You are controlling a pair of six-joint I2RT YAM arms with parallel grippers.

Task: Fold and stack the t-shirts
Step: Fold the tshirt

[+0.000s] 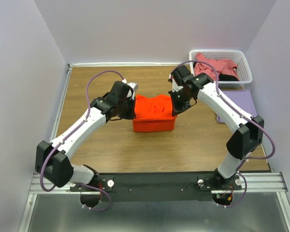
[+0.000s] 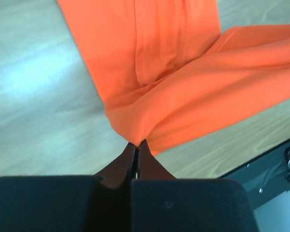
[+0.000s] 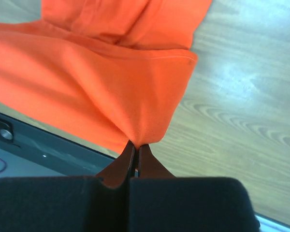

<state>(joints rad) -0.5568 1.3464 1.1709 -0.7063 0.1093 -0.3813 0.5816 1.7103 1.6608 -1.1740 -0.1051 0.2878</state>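
The orange t-shirt (image 1: 154,116) lies mid-frame in the top view, on the wooden table (image 1: 111,150). Its long axis runs left to right between the two arms. The left gripper (image 2: 137,145) is pinched tight on the shirt's left end and the right gripper (image 3: 136,145) is pinched on its right end, with cloth bunching into a peak at each pinch. Neither arm is nearer, since each holds one end. The fold therefore probably depends on both carrying the cloth across that axis in step.
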